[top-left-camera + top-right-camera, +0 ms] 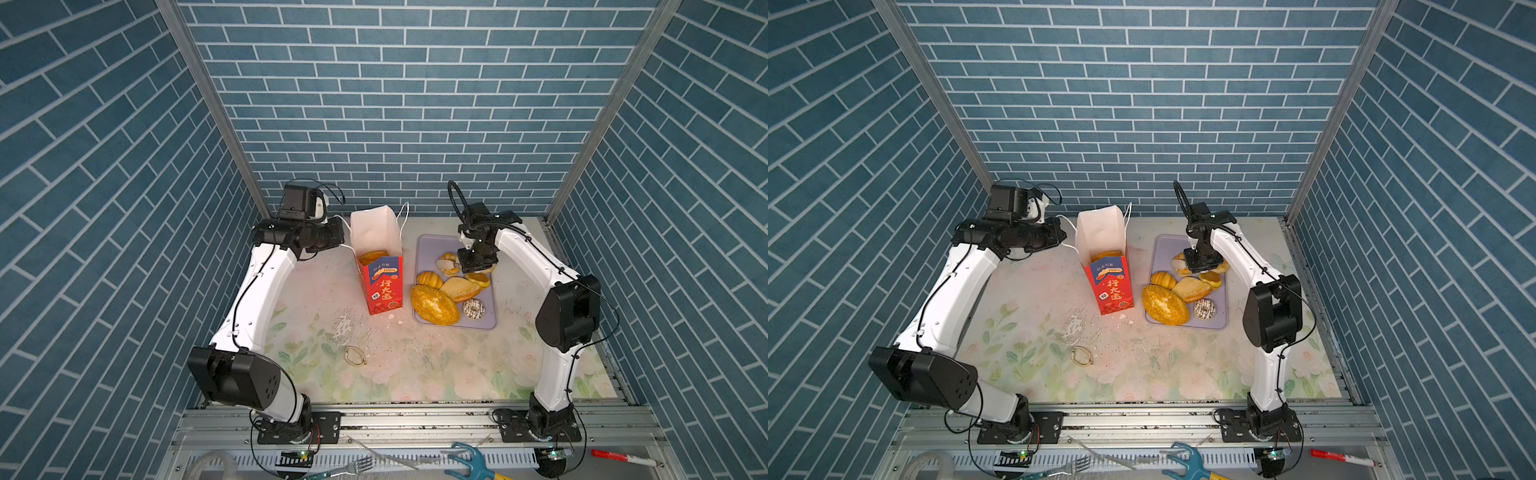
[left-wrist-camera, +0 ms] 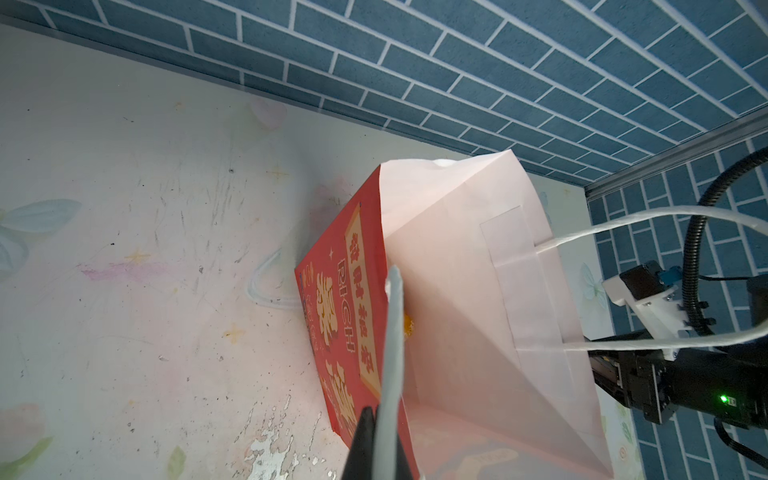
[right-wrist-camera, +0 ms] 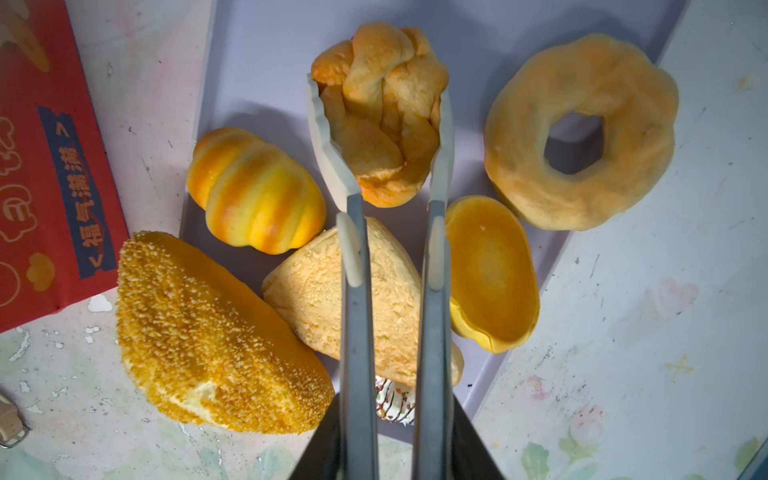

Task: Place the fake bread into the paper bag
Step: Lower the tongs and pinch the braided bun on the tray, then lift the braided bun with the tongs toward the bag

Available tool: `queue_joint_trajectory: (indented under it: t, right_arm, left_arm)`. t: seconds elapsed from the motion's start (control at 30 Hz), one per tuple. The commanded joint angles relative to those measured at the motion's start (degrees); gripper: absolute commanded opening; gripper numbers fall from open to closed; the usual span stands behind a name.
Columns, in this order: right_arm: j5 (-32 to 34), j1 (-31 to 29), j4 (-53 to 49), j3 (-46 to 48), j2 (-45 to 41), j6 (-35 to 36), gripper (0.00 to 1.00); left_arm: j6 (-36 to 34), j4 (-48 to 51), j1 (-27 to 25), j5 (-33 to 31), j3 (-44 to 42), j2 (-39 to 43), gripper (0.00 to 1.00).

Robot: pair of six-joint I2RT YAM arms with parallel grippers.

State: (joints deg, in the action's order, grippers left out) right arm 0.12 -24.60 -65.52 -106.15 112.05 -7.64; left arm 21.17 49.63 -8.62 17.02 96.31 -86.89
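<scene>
Paper bag (image 1: 384, 286) stands upright at mid-table (image 1: 316, 332), mouth open, with one golden bun (image 1: 372, 257) inside. Left gripper (image 2: 394, 278) is at the bag's left rim, jaws together; cannot tell whether paper sits between them.

Lilac tray (image 1: 428, 249) lies just right of the bag. Right gripper (image 3: 378, 124) is over the tray's far end, fingers (image 3: 328, 137) clamped on both sides of a twist bun (image 3: 374, 70). Ring doughnut (image 3: 582, 133) lies right of it.

Nearer on the tray: striped roll (image 1: 430, 279), sugared wedge (image 1: 459, 289), small oval roll (image 3: 492, 274). Seeded loaf (image 1: 434, 304) overhangs the near-left corner. Drizzled doughnut (image 1: 473, 309) is at near right.
</scene>
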Motion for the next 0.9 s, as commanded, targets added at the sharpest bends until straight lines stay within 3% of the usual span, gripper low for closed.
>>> queue_joint_trajectory:
  t: [0.0,0.47,0.6,0.87]
  right_arm:
    - [1.6,-0.3,0.5,-2.5,-4.1,0.4,0.27]
    - [4.4,-0.6,-2.3,-11.4,-15.2,-2.5,0.24]
    - [4.2,-1.8,-3.1,-19.1,-16.6,-1.4,0.24]
    - [4.5,-10.6,-3.8,-38.1,-12.5,5.2,0.24]
  left_arm:
    - [-0.5,1.0,0.3,-0.6,0.6,0.8,0.00]
    - [-0.3,-0.7,0.3,-0.7,-1.6,2.5,0.00]
    - [-0.1,-1.1,0.3,-0.8,-1.5,2.2,0.01]
    - [0.7,-1.1,0.3,-1.2,-1.0,1.8,0.01]
